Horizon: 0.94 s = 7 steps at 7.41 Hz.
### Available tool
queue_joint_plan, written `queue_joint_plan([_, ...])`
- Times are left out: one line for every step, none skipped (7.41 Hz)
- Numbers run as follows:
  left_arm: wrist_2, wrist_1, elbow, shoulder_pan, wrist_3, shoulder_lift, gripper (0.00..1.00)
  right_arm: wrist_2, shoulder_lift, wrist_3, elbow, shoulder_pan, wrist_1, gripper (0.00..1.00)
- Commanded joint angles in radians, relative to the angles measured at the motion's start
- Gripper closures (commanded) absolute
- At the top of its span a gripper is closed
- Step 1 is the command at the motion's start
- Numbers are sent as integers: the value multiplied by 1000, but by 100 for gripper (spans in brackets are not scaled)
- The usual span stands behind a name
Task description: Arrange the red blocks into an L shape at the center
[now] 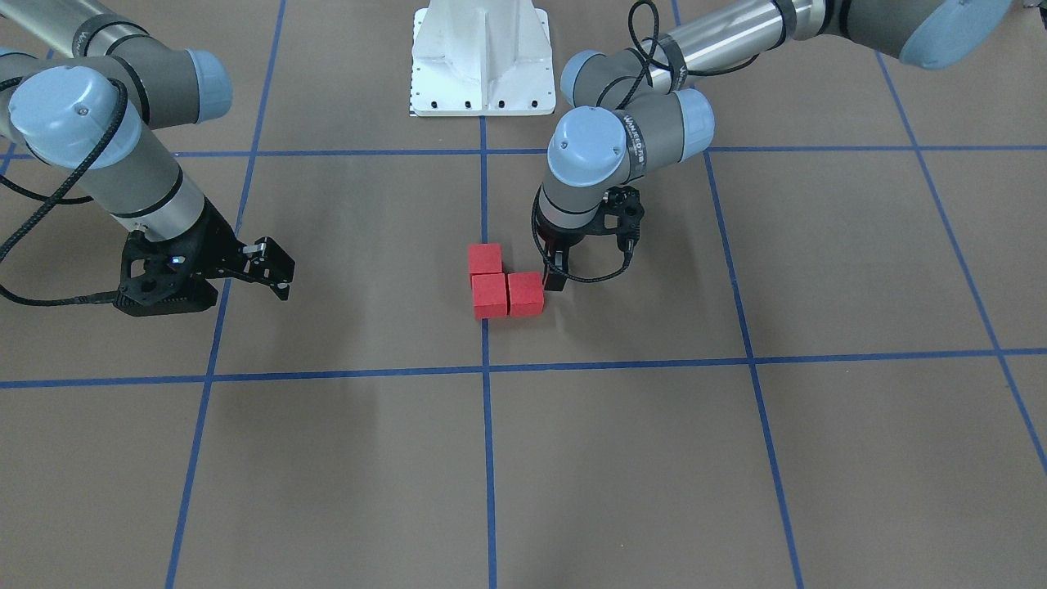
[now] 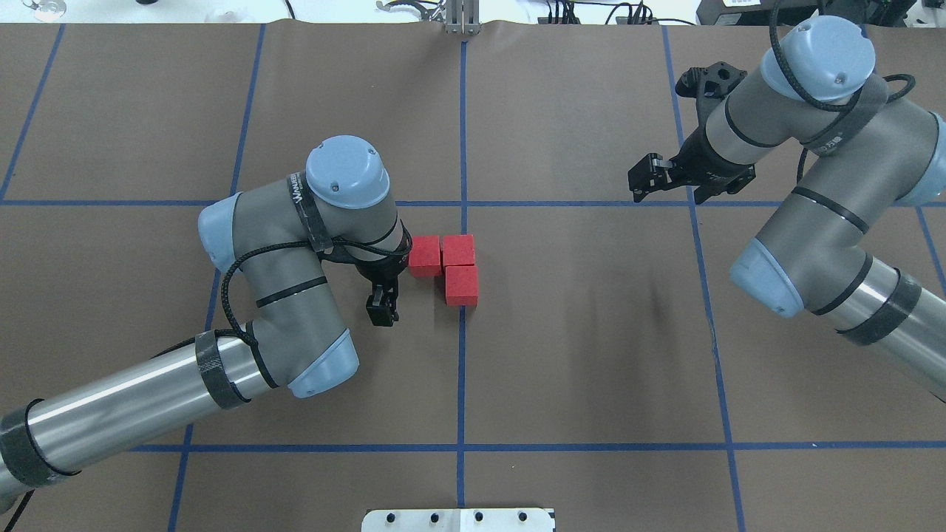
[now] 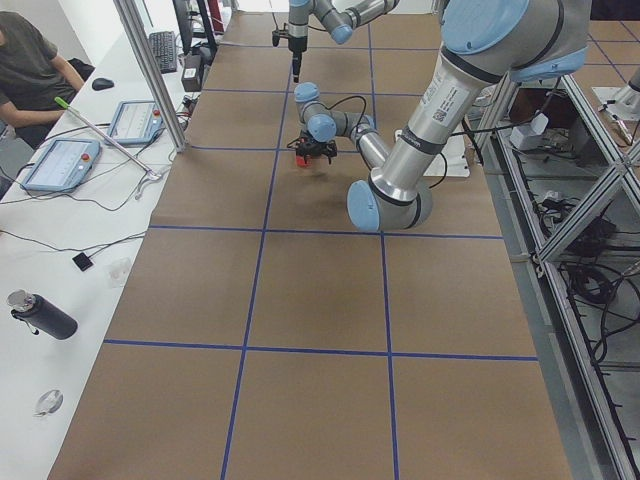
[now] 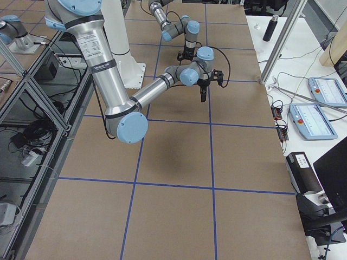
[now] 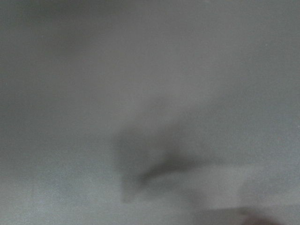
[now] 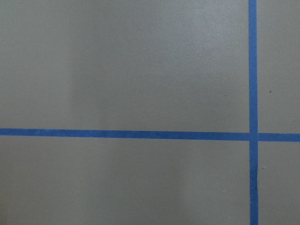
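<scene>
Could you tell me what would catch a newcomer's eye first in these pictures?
Three small matte red cubes sit touching in an L on the central blue tape line of the brown table top. The left gripper hangs close beside them, while the right gripper hovers far off near a tape crossing.

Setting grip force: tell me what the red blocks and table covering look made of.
Red blocks: probably painted wood or dense foam; matte faces, no glare, crisp edges. Table covering: likely brown paper; flat matte sheet, blue tape lines stuck on it.
</scene>
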Motion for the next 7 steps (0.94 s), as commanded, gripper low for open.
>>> queue_joint_plan([2, 0, 1, -4, 1, -2, 0, -1, 1, 1, 3, 0, -1, 0])
queue_joint_plan([6, 0, 1, -4, 1, -2, 0, 1, 2, 1, 3, 0, 1, 0])
queue_joint_plan([8, 0, 1, -4, -1, -8, 0, -1, 2, 1, 3, 0, -1, 0])
queue_joint_plan([6, -2, 4, -4, -2, -10, 0, 1, -2, 1, 3, 0, 1, 0])
queue_joint_plan([8, -2, 4, -3, -6, -14, 0, -1, -3, 1, 3, 0, 1, 0])
queue_joint_plan([8, -2, 10, -3, -7, -17, 0, -1, -5, -1, 1, 0, 1, 0])
queue_joint_plan([6, -2, 11, -1, -7, -17, 0, 1, -5, -1, 1, 0, 1, 0])
